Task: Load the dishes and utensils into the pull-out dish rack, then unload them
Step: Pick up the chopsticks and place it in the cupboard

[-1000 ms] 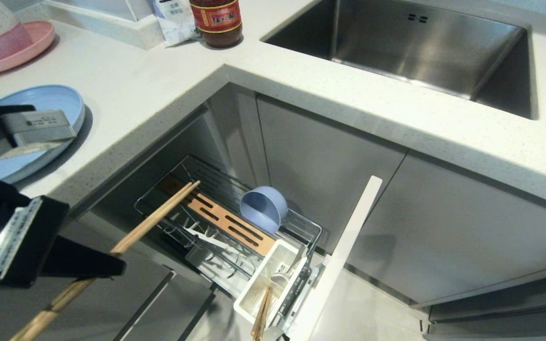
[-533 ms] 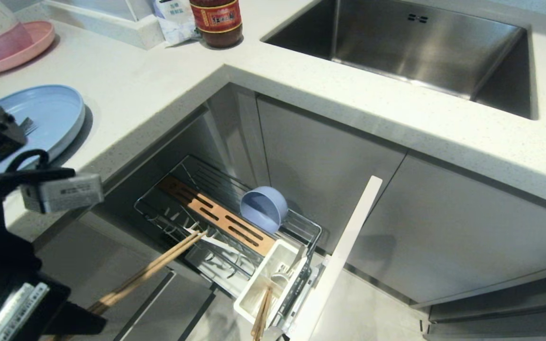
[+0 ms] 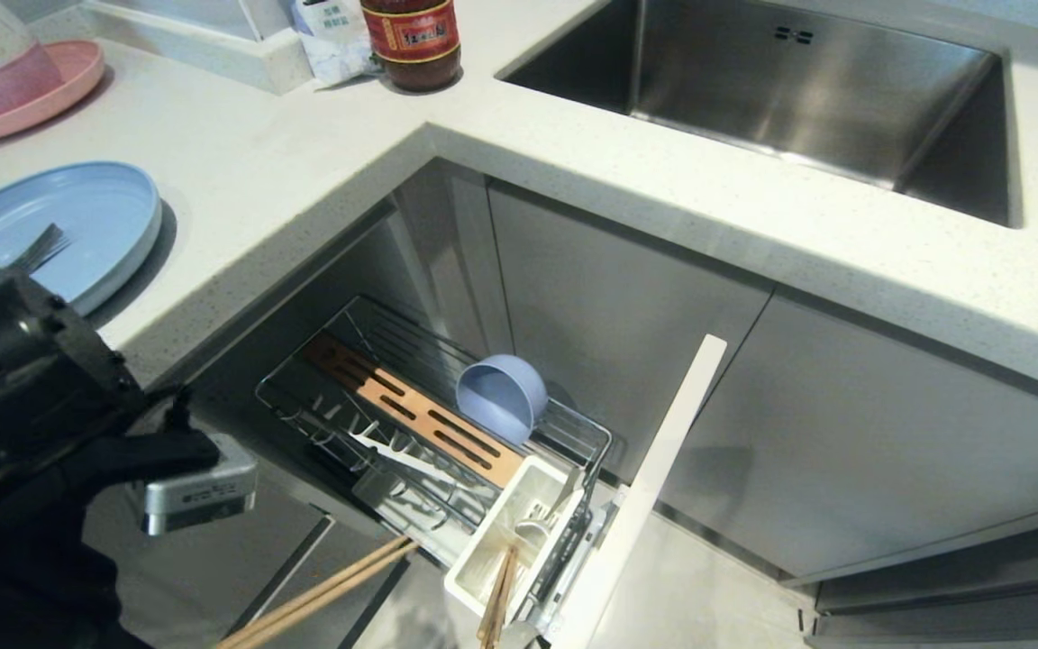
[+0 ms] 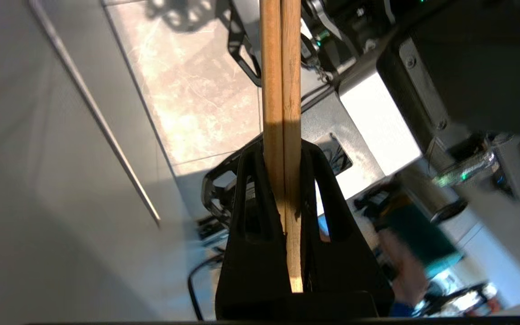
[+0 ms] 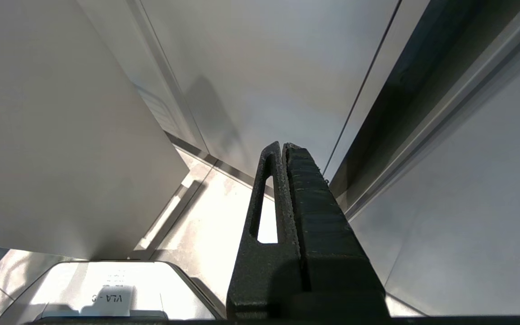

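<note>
The left claw (image 4: pixel 282 180), low beside the pull-out dish rack (image 3: pixel 429 433), grips the chopsticks (image 4: pixel 280 90), tips toward the utensil box (image 3: pixel 510 532).

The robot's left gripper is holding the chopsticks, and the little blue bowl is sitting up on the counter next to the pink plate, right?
Not quite. The left gripper does hold the chopsticks, as the left wrist view shows. But the little blue bowl is not on the counter: the head view shows it tipped on its side in the pull-out dish rack, beside the slotted wooden strip.
</note>
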Available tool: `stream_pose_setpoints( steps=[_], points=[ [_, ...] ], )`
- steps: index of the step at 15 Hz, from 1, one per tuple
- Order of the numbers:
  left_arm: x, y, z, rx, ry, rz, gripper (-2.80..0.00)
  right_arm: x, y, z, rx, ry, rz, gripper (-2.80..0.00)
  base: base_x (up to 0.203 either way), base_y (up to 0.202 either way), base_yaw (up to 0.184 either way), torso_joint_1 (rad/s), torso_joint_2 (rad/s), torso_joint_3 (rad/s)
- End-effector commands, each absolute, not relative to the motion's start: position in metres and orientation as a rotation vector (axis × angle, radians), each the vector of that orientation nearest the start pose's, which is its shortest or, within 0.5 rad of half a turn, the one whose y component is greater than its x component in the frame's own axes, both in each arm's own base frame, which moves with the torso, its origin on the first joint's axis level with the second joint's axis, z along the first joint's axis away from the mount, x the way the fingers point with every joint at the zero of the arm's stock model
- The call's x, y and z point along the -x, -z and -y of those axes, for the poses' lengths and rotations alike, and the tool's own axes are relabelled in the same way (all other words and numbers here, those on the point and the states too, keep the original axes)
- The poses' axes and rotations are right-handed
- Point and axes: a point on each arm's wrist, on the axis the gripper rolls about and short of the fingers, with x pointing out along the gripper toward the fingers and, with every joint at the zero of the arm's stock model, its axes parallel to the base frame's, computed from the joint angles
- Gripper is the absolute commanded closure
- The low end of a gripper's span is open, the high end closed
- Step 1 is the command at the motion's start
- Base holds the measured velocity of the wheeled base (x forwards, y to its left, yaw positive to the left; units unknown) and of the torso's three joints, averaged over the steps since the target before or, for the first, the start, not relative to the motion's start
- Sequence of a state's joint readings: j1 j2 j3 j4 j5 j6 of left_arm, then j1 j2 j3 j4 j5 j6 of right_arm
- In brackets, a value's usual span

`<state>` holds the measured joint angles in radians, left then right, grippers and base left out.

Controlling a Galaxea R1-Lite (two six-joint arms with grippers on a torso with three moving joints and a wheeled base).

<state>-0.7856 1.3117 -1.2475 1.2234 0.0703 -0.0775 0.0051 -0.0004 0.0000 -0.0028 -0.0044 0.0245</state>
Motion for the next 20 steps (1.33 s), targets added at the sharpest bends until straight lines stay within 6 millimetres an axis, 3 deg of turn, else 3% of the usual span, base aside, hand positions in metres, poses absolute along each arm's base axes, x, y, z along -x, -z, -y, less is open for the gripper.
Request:
stream_pose_setpoints(
  steps=[1,4,11,20],
  points=[
    [-0.094,-0.247,0.089,-0.512,0.613,-1.237,0.0,0.023,-0.075,0.0,-0.025,0.0,0.006,0.0,0.0,0.0,0.0,0.0,0.0,0.0],
    [-0.094,-0.237,0.09,-0.562,0.659,-1.274,0.0,0.023,-0.075,0.0,-0.025,-0.002,0.005,0.0,0.0,0.0,0.0,0.0,0.0,0.0],
    [-0.115,-0.207,0.107,-0.603,0.637,-1.352,0.0,0.023,-0.075,0.0,-0.025,0.0,0.006,0.0,0.0,0.0,0.0,0.0,0.0,0.0],
    [-0.156,-0.173,0.142,-0.687,0.524,-1.328,0.0,0.023,-0.075,0.0,-0.025,-0.001,0.006,0.0,0.0,0.0,0.0,0.0,0.0,0.0]
  ],
)
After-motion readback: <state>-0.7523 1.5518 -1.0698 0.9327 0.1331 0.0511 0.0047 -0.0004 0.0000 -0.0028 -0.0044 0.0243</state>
